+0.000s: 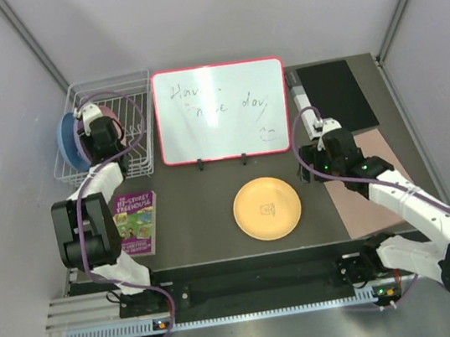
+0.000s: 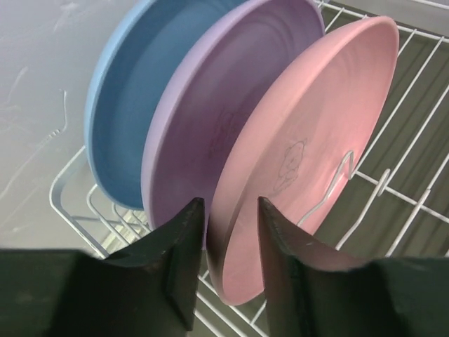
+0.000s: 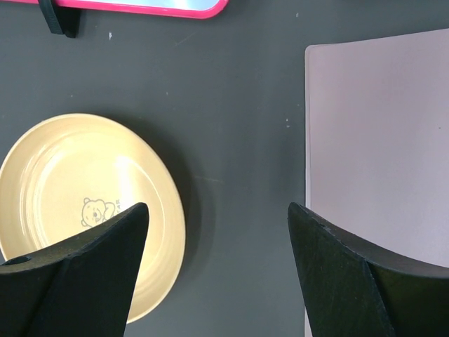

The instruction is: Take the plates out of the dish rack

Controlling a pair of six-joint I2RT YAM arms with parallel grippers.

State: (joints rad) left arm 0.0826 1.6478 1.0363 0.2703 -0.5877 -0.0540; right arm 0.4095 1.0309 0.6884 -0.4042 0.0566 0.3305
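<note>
The white wire dish rack (image 1: 134, 80) stands at the back left and holds three upright plates: blue (image 2: 130, 91), lavender (image 2: 203, 105) and pink (image 2: 316, 126). My left gripper (image 2: 230, 200) reaches into the rack (image 2: 414, 175), and its fingers close on the lower rim of the pink plate, one on each side. In the top view the left gripper (image 1: 102, 138) covers most of the plates, so only the blue plate (image 1: 64, 143) shows clearly. The yellow-orange plate (image 1: 266, 208) lies flat on the table. My right gripper (image 3: 217, 205) is open and empty, hovering just right of that plate (image 3: 63, 182).
A red-framed whiteboard (image 1: 220, 110) stands at the back centre. A book (image 1: 136, 222) lies front left. A pink mat (image 3: 379, 140) lies right of the yellow plate, with a black mat (image 1: 336, 92) behind it. Grey walls enclose the table.
</note>
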